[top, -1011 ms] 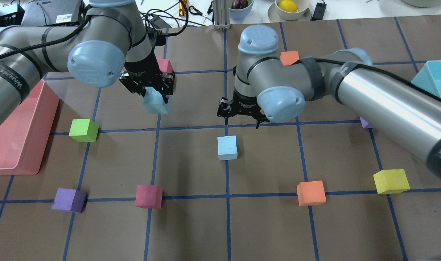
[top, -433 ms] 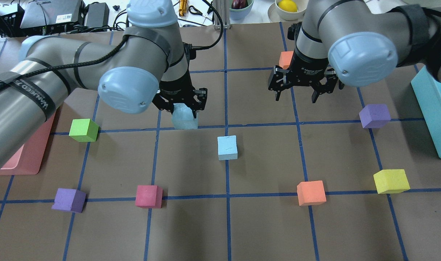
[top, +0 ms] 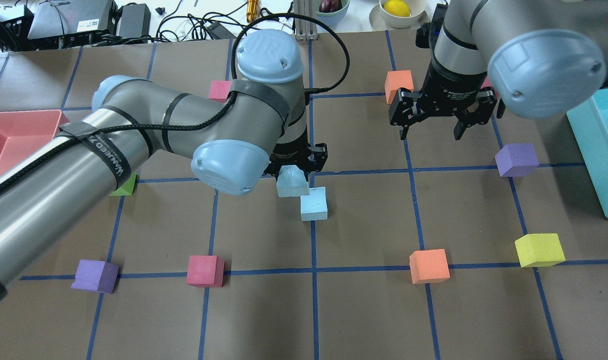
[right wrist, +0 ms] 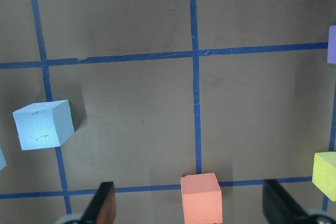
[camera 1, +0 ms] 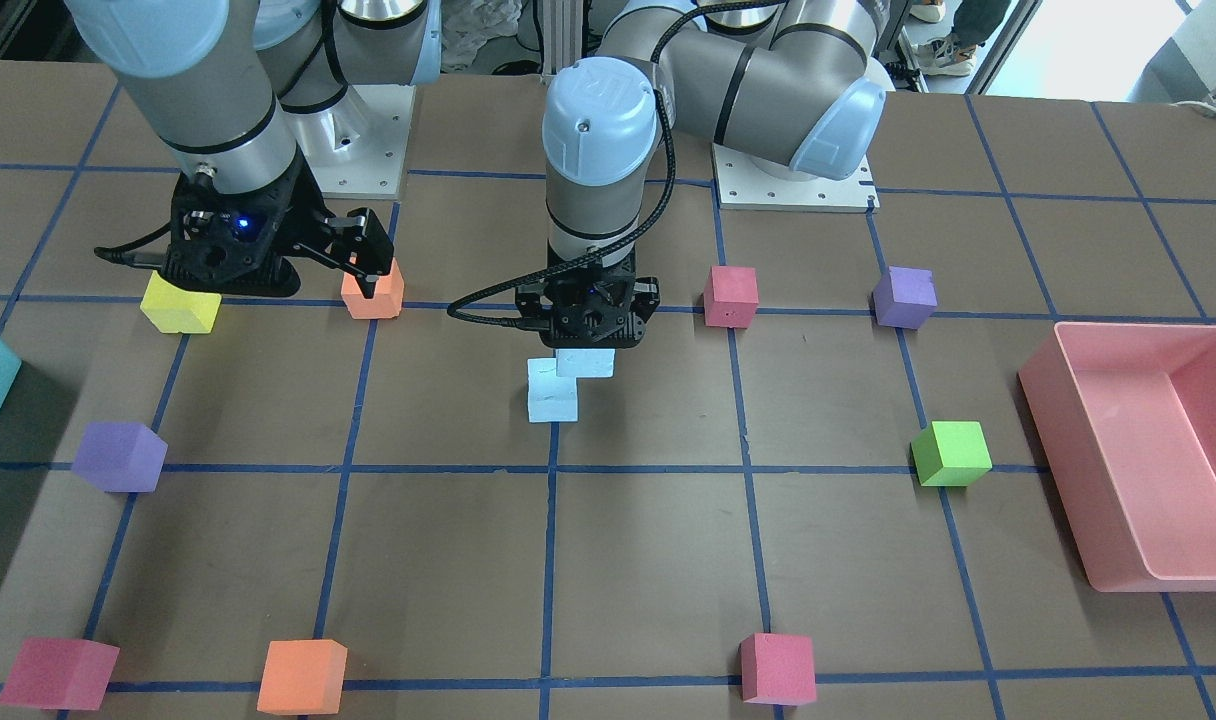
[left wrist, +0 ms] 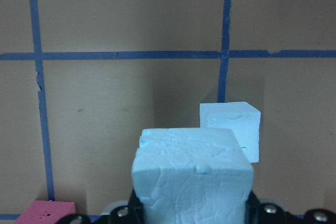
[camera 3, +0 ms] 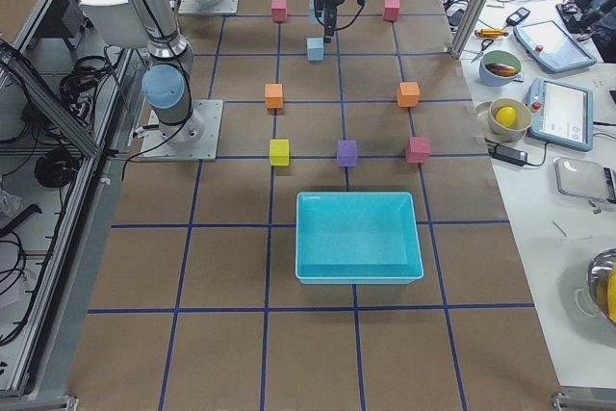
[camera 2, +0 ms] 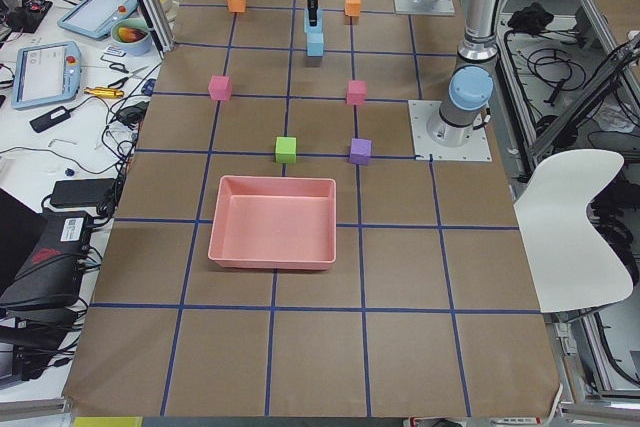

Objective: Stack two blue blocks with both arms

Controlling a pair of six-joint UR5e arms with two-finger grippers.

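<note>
Brown table (top: 364, 310) holds one blue block (top: 314, 204), left gripper (top: 292, 172) squeezes the other blue block (top: 292, 186) nearby, right gripper (top: 430, 134) is wide open.

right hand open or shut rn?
Open. The right hand has its fingers spread wide apart, with nothing held between them.

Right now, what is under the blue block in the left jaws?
Mostly bare brown table; the other blue block sits offset beside it, not squarely below. The spot directly underneath is hidden by the held block.
</note>
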